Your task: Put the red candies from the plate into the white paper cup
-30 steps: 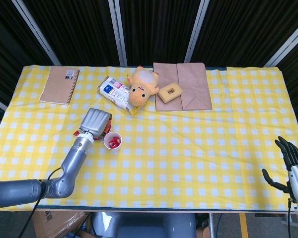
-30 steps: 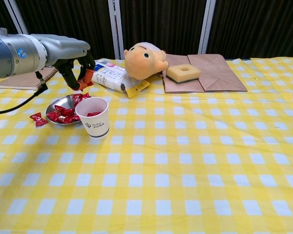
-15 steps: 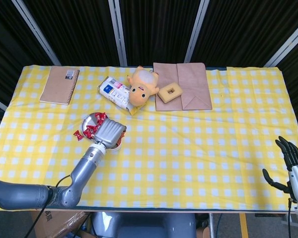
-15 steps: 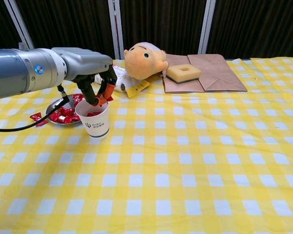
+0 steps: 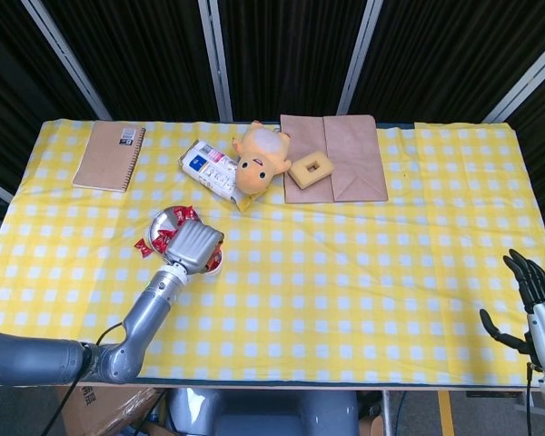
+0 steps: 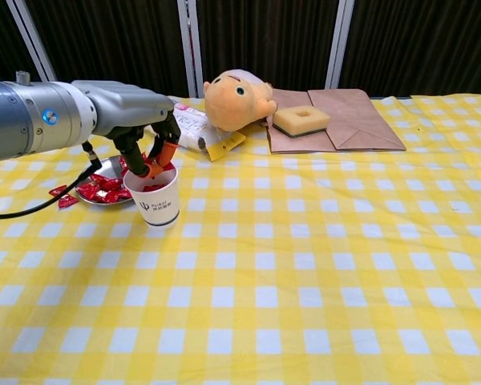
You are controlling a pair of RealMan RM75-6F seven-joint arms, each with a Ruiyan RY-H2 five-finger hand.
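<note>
Head view: left hand (image 5: 196,245) now sits directly over the white paper cup (image 5: 214,265), hiding most of it; a second ago it was over the plate (image 5: 166,218), so the carry from plate to cup is done. Red candies (image 5: 171,238) remain heaped on the plate, and one stray candy (image 5: 143,247) lies on the cloth just left of it. Right hand (image 5: 530,304) hangs at the table's near right corner, fingers spread, holding nothing. Chest view: left hand (image 6: 149,152) has its fingertips (image 6: 162,155) at the cup (image 6: 153,196) rim, pointing down into the mouth. Whether a candy is pinched or already dropped cannot be told; a red-orange patch at the fingertips may be wrapper or finger pad. Red shows inside the cup, so at least one candy is in. Plate (image 6: 104,168) stands just left of the cup, nearly touching, with several shiny red wrapped pieces (image 6: 103,189) left. Judgement: task partway, more trips needed.
</note>
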